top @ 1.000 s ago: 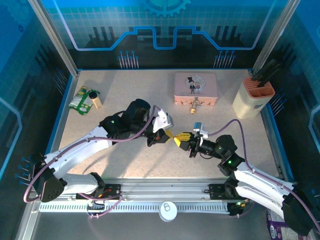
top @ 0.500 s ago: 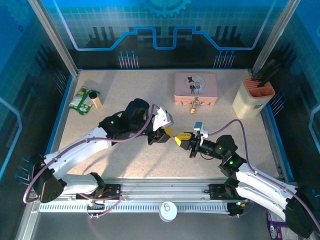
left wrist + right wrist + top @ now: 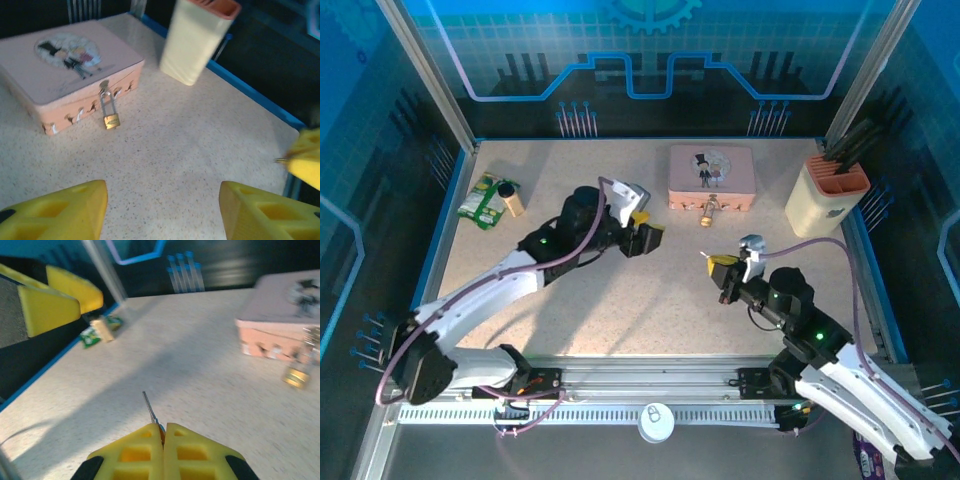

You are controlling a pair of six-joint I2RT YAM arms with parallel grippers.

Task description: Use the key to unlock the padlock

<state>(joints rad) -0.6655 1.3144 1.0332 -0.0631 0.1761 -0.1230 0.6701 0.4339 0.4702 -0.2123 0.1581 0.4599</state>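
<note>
The small brass padlock [image 3: 708, 210] hangs from the hasp on the front of the pink tin [image 3: 711, 177] and rests on the table; the left wrist view shows it [image 3: 111, 120] ahead and to the left. My left gripper [image 3: 645, 230] hovers left of the tin, open, with bare table between its yellow fingers [image 3: 162, 197]. My right gripper [image 3: 720, 265] is shut on the key [image 3: 150, 410], whose thin grey blade sticks out past the fingertips [image 3: 164, 427]. In the right wrist view the padlock [image 3: 296, 377] lies blurred at the far right.
A cream knife holder [image 3: 825, 200] stands at the back right. A green packet and a small bottle [image 3: 506, 191] lie at the back left. A blue rim [image 3: 448, 230] runs round the table.
The two grippers met at mid-table on the key. The left one has opened, let go and drawn back toward the tin. The right one has carried the key off to the right.
</note>
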